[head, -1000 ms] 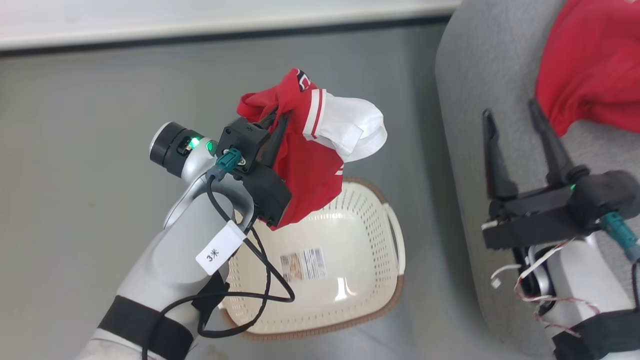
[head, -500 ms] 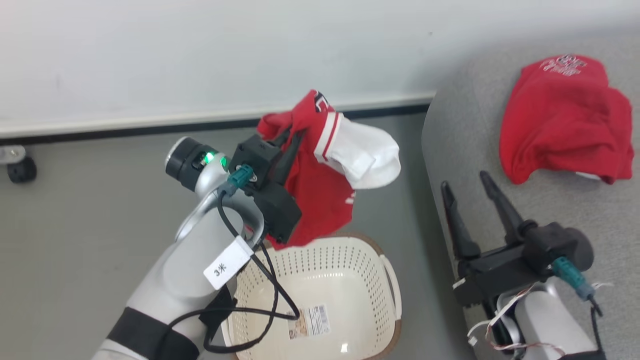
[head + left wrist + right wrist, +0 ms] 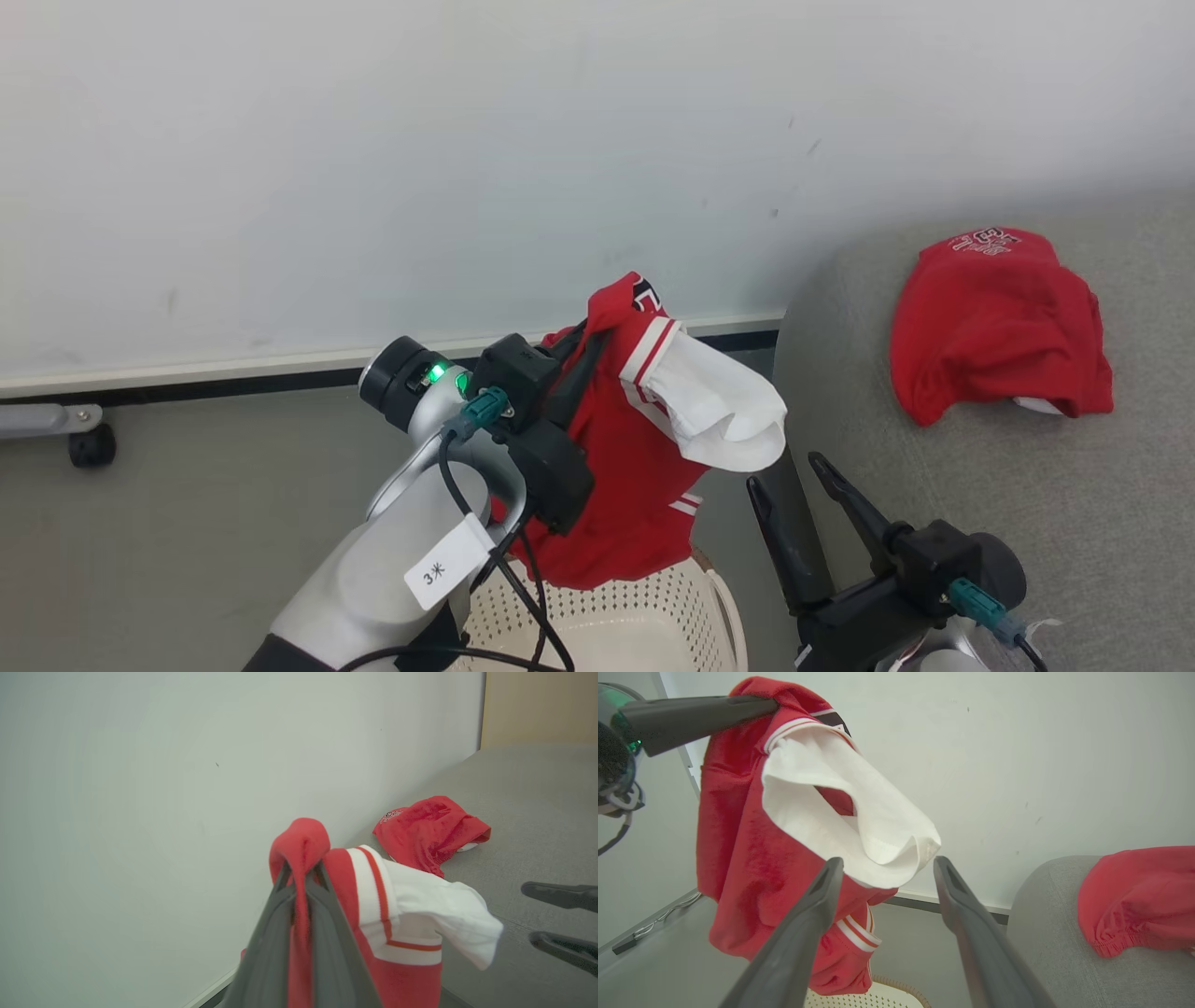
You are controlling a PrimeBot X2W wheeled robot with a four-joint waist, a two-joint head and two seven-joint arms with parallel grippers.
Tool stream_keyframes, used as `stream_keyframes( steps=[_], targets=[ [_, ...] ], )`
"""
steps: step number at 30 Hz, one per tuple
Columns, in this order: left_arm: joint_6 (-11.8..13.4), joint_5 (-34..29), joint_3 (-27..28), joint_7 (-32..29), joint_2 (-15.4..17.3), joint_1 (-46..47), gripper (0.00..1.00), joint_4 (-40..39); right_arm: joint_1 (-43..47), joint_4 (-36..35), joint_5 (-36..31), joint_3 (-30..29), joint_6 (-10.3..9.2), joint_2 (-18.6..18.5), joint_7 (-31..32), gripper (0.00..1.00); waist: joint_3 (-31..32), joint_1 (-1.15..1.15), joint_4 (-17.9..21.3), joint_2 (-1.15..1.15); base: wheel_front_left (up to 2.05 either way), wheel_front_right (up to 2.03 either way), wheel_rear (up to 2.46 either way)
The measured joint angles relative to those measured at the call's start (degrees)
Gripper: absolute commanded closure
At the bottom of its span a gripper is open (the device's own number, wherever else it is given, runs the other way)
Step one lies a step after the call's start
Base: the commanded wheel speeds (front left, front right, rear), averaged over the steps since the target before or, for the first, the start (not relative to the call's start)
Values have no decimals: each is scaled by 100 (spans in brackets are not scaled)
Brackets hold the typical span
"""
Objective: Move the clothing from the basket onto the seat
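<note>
The left gripper [image 3: 302, 870] is clamped tight on a fold of 1 bright red soft fabric garment with white striped trim and a white sleeve panel [image 3: 635, 467], the fold pinched up between its 2 long dark fingers [image 3: 266, 952]. This garment hangs free in the air in front of the plain white wall [image 3: 467, 140]. Its red body drapes down toward the cream-white perforated plastic laundry basket with a brown rim [image 3: 653, 625], which stands on the grey floor [image 3: 140, 541] at the bottom of the head view. Whether the hem touches the basket cannot be told. The white sleeve sticks out to the robot's right, toward the large light grey fabric-upholstered sofa [image 3: 1027, 523]. A second bright red crumpled garment with white lettering [image 3: 999, 327] lies on the sofa cushion, well apart from the held one. The right gripper [image 3: 786, 471] stands with its jaws spread wide and nothing between them, near the sofa's rounded edge and just below the white sleeve. In the right wrist view the sleeve's open cuff hangs just past its fingertips. A white paper tag with dark marking [image 3: 448, 562] hangs from the left forearm beside a black cable [image 3: 537, 607]. A small black caster wheel [image 3: 91, 446] sits at the foot of the wall on the far left.
</note>
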State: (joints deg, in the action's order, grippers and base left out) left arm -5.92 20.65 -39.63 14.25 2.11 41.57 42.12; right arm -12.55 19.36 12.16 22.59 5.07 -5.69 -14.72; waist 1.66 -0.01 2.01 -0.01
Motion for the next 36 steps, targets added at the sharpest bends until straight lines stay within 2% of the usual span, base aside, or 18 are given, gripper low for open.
stream_keyframes(
  steps=[7,16,25,36],
  targets=[
    [97,93,-159,-93,0,-175,100,-238,125,30,1,155,56,1,1,0,323,0,-39,0,0,0,0],
    [196,151,-311,-235,8,-221,100,-466,-22,164,-9,544,134,25,1,0,386,1,-144,1,0,0,0],
    [346,369,-621,-403,10,-221,100,-840,-730,815,-63,1040,185,121,1,0,340,1,-240,1,0,0,0],
    [448,521,-947,-589,20,-221,100,-1174,-1440,1510,90,1266,201,190,1,0,243,1,-350,1,0,0,0]
  ],
)
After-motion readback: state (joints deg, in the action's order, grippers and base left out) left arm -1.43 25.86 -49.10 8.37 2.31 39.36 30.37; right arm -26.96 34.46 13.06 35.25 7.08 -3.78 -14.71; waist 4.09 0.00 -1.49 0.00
